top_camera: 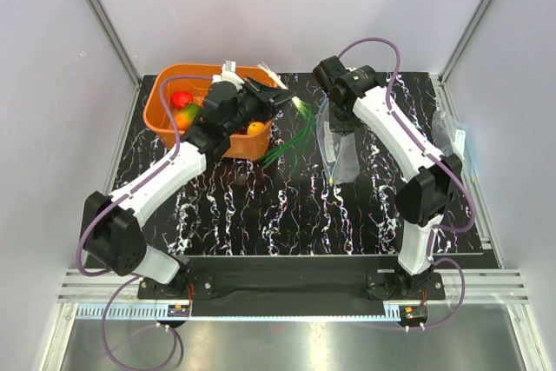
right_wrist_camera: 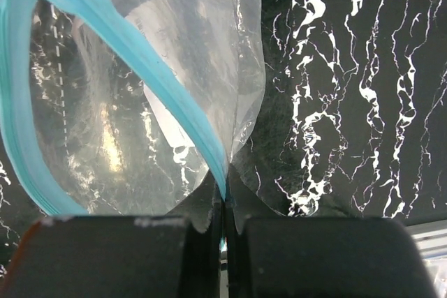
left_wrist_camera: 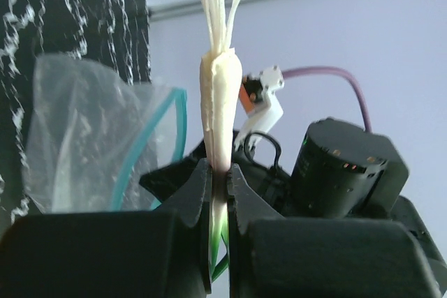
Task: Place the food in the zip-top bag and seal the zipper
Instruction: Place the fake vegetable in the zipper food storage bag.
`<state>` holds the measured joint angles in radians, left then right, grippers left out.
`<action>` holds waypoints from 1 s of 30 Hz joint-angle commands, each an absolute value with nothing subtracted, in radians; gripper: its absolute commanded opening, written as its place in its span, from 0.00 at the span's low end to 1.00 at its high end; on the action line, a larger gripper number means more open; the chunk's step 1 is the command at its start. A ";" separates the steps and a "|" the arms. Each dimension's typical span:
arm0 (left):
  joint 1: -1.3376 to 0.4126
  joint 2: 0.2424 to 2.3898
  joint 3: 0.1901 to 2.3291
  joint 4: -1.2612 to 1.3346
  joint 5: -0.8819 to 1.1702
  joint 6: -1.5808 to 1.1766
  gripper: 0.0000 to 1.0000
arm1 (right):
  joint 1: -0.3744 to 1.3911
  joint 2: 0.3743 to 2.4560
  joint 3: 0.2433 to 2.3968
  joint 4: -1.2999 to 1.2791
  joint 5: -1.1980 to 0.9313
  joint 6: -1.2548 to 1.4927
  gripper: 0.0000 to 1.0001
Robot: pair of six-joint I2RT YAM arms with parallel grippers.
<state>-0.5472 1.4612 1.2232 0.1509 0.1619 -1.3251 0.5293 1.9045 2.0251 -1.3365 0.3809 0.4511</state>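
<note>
Currently basket point(top_camera: 187, 68) holds apple point(top_camera: 181, 99), mango point(top_camera: 186, 116), orange point(top_camera: 255, 128).

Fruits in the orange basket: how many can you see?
3: a red apple and mango at the left end, an orange by the right wall. The left arm may hide more.

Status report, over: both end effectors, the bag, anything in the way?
Left end effector shut on chive bunch. Right end effector shut on zipper, zip-top bag mouth open. No obstacle seen between them.

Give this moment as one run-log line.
left gripper: shut on chive bunch | right gripper: shut on zip-top bag | zipper: unsealed
</note>
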 commanded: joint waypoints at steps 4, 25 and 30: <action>-0.601 1.477 1.220 0.175 0.181 -1.378 0.00 | 0.526 1.891 2.080 -1.339 0.361 0.469 0.00; -0.673 1.675 1.400 0.011 0.005 -1.257 0.00 | 0.526 1.848 2.056 -1.348 0.327 0.466 0.00; -0.706 1.698 1.468 -0.055 -0.116 -1.174 0.00 | 0.526 1.839 2.046 -1.361 0.302 0.480 0.00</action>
